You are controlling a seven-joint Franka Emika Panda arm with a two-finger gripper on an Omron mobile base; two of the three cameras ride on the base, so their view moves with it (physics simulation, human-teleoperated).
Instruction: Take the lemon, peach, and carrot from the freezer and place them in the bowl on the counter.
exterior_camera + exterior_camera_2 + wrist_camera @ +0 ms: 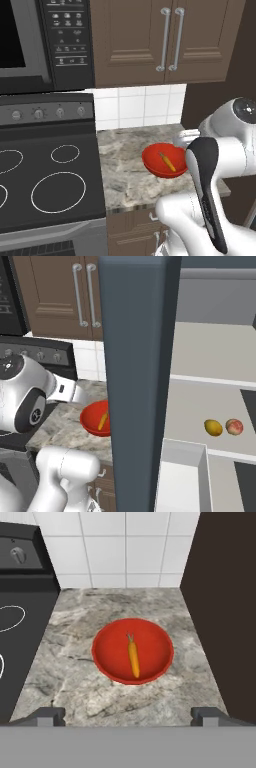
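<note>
The orange carrot [133,657] lies in the middle of the red bowl [109,654], which sits on the marbled counter [70,672]. My gripper [129,716] hovers above the bowl, open and empty, its two fingertips spread wide over the counter's near side. From the base views the bowl [155,165] [90,421] with the carrot [168,161] [103,420] shows just past my arm. The yellow lemon [213,427] and the pinkish peach [234,426] rest side by side on a grey shelf inside the freezer [137,381], whose dark door edge stands between them and the bowl.
A black stovetop [45,185] borders the counter on the left, with a microwave [45,40] above it. Brown wall cabinets [165,40] hang over the counter. A white pull-out drawer [180,476] sits below the freezer shelf. A dark side wall [225,612] flanks the counter's right.
</note>
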